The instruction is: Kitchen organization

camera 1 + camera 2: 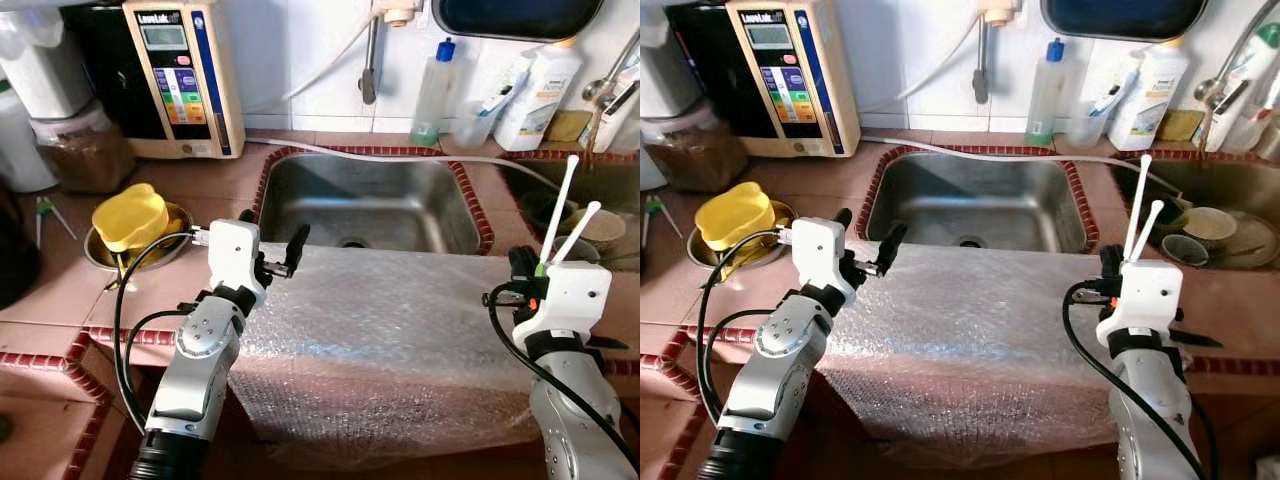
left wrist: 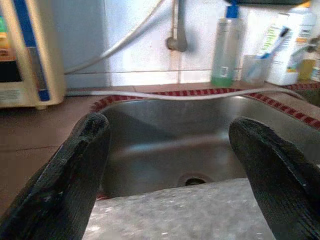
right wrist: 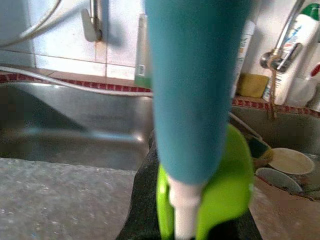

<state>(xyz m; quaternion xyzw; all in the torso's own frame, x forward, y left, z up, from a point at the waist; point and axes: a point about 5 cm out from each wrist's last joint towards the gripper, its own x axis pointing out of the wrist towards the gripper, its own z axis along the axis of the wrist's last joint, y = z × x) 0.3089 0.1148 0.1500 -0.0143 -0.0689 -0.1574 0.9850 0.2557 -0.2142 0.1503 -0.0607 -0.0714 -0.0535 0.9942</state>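
Over the bubble wrap [image 1: 390, 330] by the sink [image 1: 370, 200]: two white sticks [image 1: 572, 215] with a green and teal holder [image 3: 210, 165], upright, clamped in right gripper [image 1: 527, 268]. Left gripper [image 1: 270, 240] spread apart, empty, beside yellow container [image 1: 130, 215].

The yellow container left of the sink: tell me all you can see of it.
The yellow container looks like glossy, moulded plastic with rounded corners and a lobed outline. It lies tilted, apparently upside down, inside a shallow metal bowl on the brown tiled counter, below the water machine. A black cable from the left gripper crosses in front of it; the gripper itself is apart from it.
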